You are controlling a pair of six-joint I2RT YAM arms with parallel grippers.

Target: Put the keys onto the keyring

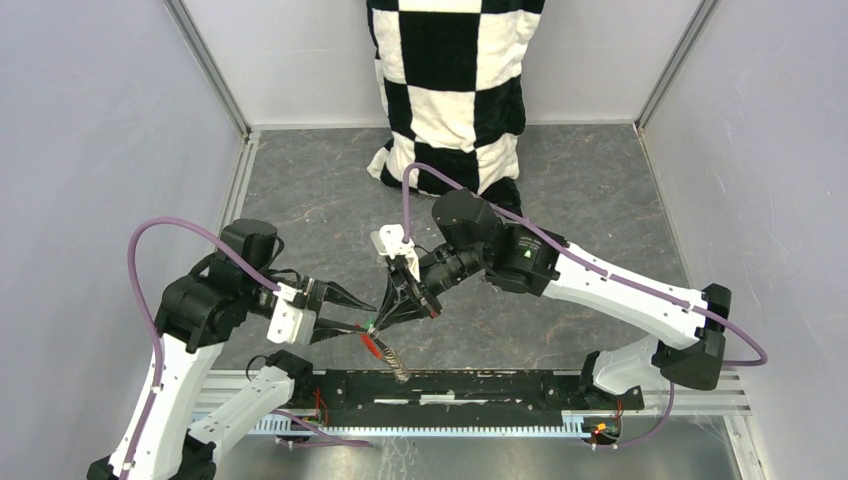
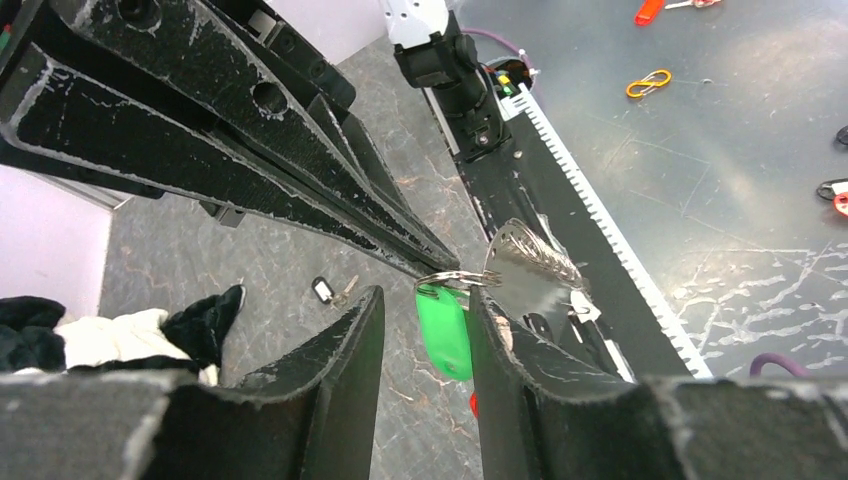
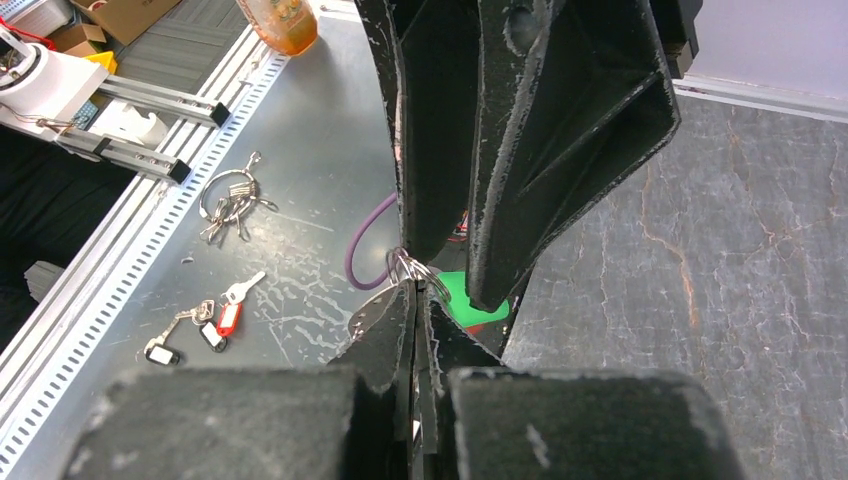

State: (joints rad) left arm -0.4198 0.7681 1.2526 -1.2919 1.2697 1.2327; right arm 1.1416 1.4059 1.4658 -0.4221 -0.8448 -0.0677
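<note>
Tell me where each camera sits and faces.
Top: above and behind the bases, looking down on the table; left arm and right arm show.
Left wrist: on the left arm, looking along the left hand to the green tag; own fingers show.
Right wrist: on the right arm, looking along the right hand, shut on the ring; own fingers show.
Shared: both wrist views show tag and ring.

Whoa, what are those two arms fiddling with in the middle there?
They are working at getting small keys onto a keyring. The two arms meet above the table, fingertips almost touching. The right gripper has its fingers shut on the thin metal keyring, whose red tag dangles below. The left gripper has its fingers parted around the green-tagged key, which hangs right at the ring; whether it is fully threaded on cannot be told. The black-tagged key lies untouched on the table.
</note>
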